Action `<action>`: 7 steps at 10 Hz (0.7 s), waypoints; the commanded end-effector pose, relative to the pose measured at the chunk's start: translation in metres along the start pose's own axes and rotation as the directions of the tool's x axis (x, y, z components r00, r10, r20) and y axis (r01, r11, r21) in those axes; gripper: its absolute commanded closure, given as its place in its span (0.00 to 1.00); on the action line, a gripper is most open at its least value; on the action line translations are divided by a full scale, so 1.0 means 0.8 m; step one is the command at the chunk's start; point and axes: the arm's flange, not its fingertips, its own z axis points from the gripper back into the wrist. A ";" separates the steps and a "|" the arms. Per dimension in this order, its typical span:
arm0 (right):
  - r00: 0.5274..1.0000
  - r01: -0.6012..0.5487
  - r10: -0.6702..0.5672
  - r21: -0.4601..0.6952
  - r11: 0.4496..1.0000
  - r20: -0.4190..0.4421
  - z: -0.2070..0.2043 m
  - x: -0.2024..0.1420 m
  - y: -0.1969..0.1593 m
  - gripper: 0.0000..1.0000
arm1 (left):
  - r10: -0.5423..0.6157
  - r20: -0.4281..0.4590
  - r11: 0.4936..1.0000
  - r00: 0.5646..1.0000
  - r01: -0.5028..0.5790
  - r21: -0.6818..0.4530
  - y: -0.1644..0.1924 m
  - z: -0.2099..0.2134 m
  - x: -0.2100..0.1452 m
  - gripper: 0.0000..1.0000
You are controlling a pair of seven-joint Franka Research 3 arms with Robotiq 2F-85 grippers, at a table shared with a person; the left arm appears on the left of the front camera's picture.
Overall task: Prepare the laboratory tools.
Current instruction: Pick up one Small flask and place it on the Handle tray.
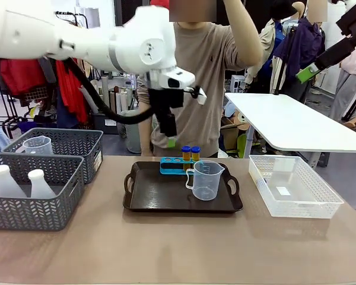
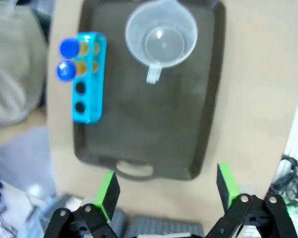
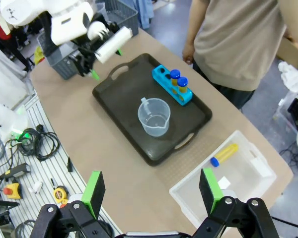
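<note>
Both wide and empty: left end effector (image 2: 166, 183), right end effector (image 3: 151, 186); beaker (image 1: 206, 180), two tubes (image 1: 190, 153) on tray (image 1: 154, 196).

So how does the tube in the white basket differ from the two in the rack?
The basket tube lies flat, loose in the white basket; the rack tubes stand upright in the blue rack. The basket tube is single; the rack tubes are a pair. All are yellow with blue caps.

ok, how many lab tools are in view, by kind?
Tubes: 3 (2 in rack, 1 in white basket)
Beakers: 2 (1 on tray, 1 in rear grey basket)
Flasks: 2 (both in front grey basket)
Total: 7
</note>
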 end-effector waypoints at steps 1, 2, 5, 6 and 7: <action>1.000 0.008 -0.008 0.006 1.000 0.008 0.001 0.002 0.001 0.00 | 0.207 -0.043 0.978 0.977 -0.206 0.041 -0.019 0.028 -0.046 0.00; 1.000 0.008 -0.008 0.006 1.000 0.008 0.001 0.002 0.001 0.00 | 0.319 -0.044 0.946 0.947 -0.315 0.077 -0.021 0.051 -0.067 0.00; 1.000 0.008 -0.008 0.006 1.000 0.008 0.001 0.002 0.001 0.00 | 0.659 -0.021 0.740 0.752 -0.643 0.199 -0.028 0.116 -0.147 0.00; 1.000 0.008 -0.008 0.006 1.000 0.008 0.001 0.002 0.001 0.00 | 0.732 -0.018 0.667 0.681 -0.710 0.227 -0.027 0.129 -0.177 0.00; 1.000 0.008 -0.008 0.006 1.000 0.008 0.001 0.002 0.001 0.00 | 0.780 -0.006 0.613 0.626 -0.761 0.211 -0.022 0.132 -0.205 0.00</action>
